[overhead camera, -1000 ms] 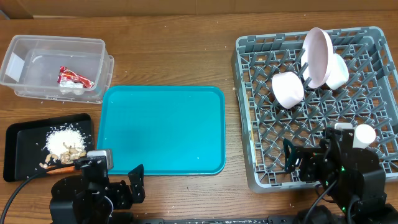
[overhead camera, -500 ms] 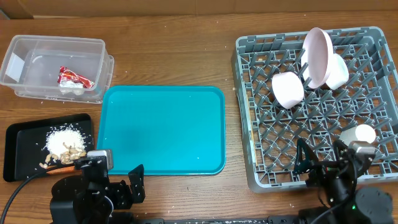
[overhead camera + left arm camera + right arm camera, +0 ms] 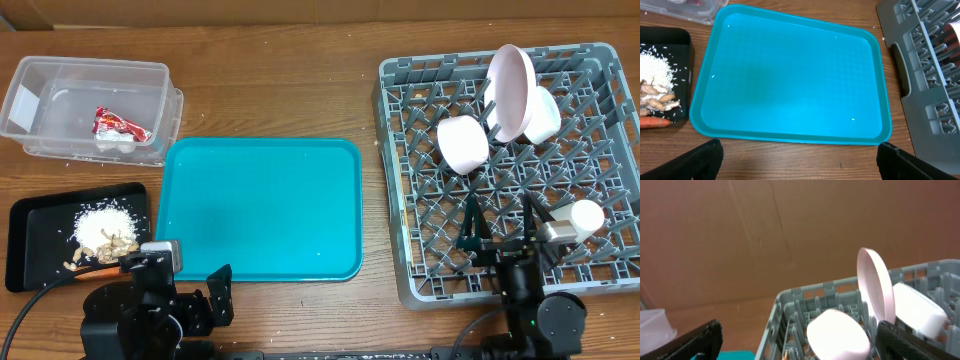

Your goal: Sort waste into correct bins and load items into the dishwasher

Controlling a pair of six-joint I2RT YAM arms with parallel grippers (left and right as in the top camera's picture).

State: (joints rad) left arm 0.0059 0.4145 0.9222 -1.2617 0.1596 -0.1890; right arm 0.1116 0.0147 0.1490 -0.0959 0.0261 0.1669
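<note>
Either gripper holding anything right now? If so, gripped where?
Nothing is held. The left gripper is open and empty by the teal tray; the right gripper is open and empty above the dish rack.

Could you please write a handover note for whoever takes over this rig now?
Left hand: open, empty, near the teal tray.
Right hand: open, empty, over the grey plastic dish rack's front.
Done: crumpled red-and-white wrapper and white wad in clear plastic tub; white rice, tan scraps, orange carrot on black tray; round white plate, two white bowls, small white cup racked.
Wooden chopsticks: in view, along the dish rack's left side.
</note>
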